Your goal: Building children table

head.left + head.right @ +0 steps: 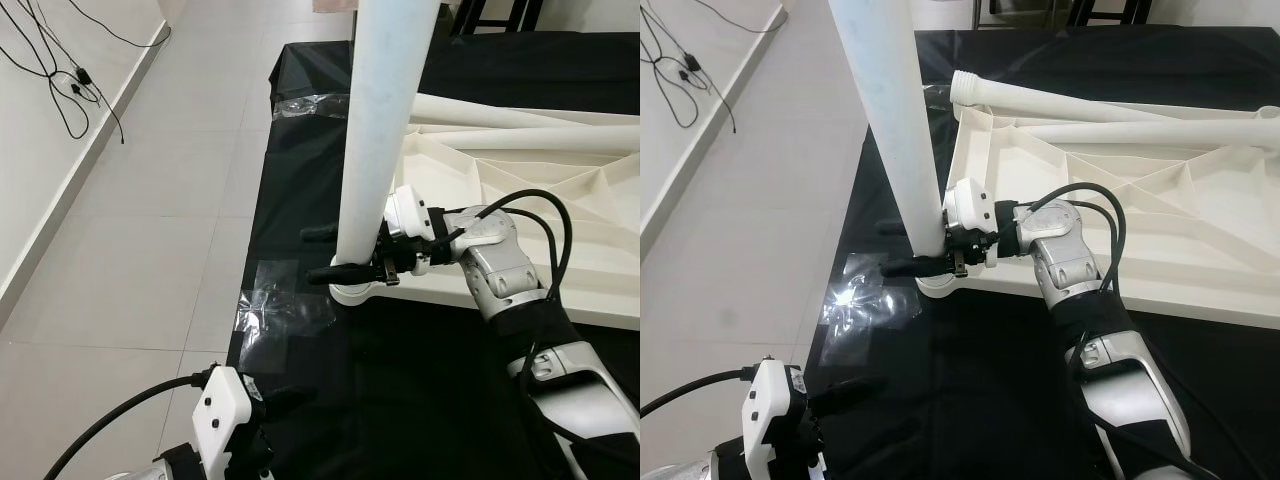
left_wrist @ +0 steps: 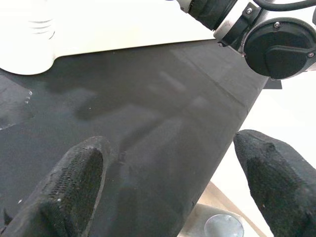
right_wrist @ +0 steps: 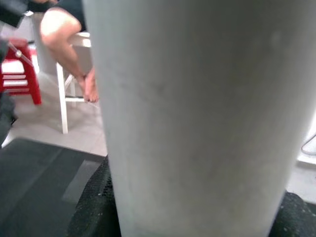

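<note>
- One white table leg [image 1: 375, 140] stands upright with its long axis vertical, its foot seated in the corner socket [image 1: 352, 292] of the upside-down white table top [image 1: 1120, 190], which lies on the black-covered tabletop [image 1: 400, 400].
- Two more legs [image 1: 1090, 100] lie flat across the underside of the table top, well apart from the standing one.
- The right gripper [image 1: 335, 255] reaches in from the robot's right and clasps the standing leg just above the socket, one black finger on each side; its wrist view looks straight into the leg's white surface [image 3: 197, 118] with the dark pads at both edges.
- The left gripper [image 1: 840, 395] hovers low over the near edge of the tabletop, fingers [image 2: 74, 182] spread apart and holding nothing; the socket corner [image 2: 24, 54] lies ahead of it.
- The right arm is the nearer one, already on the leg, so twisting or pressing it down its own axis likely falls to that arm; whether the leg is fully seated I cannot tell.
- Clear tape is stuck to the black cloth just beside the socket, and in the right wrist view a person's bare legs [image 3: 69, 44] show near a white chair [image 3: 61, 98] in the background.
</note>
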Motion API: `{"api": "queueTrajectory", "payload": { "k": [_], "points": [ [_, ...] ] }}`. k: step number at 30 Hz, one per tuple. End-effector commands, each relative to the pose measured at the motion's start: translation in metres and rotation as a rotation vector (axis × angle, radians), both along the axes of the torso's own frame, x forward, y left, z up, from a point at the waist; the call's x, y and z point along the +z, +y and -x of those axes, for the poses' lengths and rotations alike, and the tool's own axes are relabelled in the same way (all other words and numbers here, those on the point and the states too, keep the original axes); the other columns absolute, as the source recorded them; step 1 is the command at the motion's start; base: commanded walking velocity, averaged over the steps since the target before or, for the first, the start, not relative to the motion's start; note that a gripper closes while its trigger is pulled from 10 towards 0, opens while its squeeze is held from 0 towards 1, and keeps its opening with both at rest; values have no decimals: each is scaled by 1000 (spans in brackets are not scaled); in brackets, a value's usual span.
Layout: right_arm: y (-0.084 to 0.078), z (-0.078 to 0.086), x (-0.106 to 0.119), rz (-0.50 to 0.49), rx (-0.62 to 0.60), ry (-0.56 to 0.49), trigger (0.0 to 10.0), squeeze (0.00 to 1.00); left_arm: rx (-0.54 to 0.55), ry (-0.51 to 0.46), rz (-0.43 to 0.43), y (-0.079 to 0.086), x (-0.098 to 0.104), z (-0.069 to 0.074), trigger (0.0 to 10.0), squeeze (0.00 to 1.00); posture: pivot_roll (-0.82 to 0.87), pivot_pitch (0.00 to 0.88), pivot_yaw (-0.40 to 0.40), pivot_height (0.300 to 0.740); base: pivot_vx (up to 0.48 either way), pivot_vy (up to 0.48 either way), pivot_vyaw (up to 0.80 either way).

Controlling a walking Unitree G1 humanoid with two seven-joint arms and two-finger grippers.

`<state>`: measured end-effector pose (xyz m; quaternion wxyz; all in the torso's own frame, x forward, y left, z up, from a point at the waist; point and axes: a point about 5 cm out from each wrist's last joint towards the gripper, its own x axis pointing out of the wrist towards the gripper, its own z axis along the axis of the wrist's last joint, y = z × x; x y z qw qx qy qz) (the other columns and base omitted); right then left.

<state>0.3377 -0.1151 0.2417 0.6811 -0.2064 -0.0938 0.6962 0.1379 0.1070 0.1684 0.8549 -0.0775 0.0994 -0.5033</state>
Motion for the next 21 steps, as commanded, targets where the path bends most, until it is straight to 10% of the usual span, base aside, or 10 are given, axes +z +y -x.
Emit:
{"api": "queueTrajectory", "payload": {
  "k": [1, 21],
  "points": [
    [-9, -2, -60, 118, -132, 297, 10000, 0, -5, 31, -12, 0, -3, 3, 10000, 0, 52, 339, 41, 740, 0, 0, 0],
    [-14, -10, -77, 11, -423, 413, 10000, 0, -10, 36, -4, -1, -2, 5, 10000, 0, 42, 354, 44, 740, 0, 0, 0]
  ]
}}
